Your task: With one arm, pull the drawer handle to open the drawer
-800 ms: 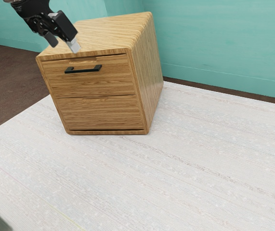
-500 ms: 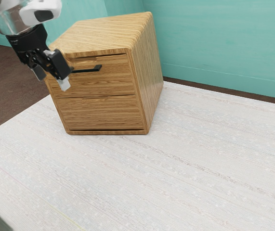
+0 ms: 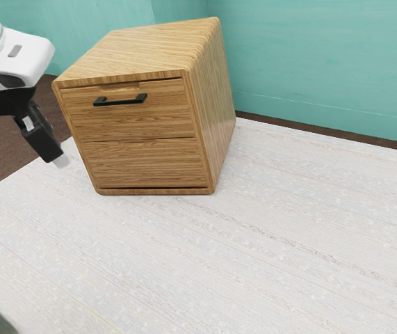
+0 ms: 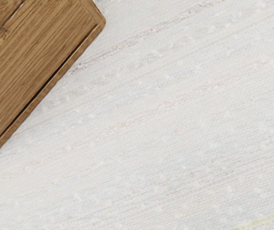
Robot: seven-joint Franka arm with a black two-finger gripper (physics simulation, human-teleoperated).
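Drawer handle (image 3: 119, 100) above pincer (image 3: 54, 157), well apart

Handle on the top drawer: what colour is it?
The handle is black, best seen in the exterior view.

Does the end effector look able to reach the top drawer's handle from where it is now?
Probably yes. The end effector hangs beside the cabinet, toward the exterior view's left of the handle and lower than it. Nothing stands between them, and the drawer front is unobstructed.
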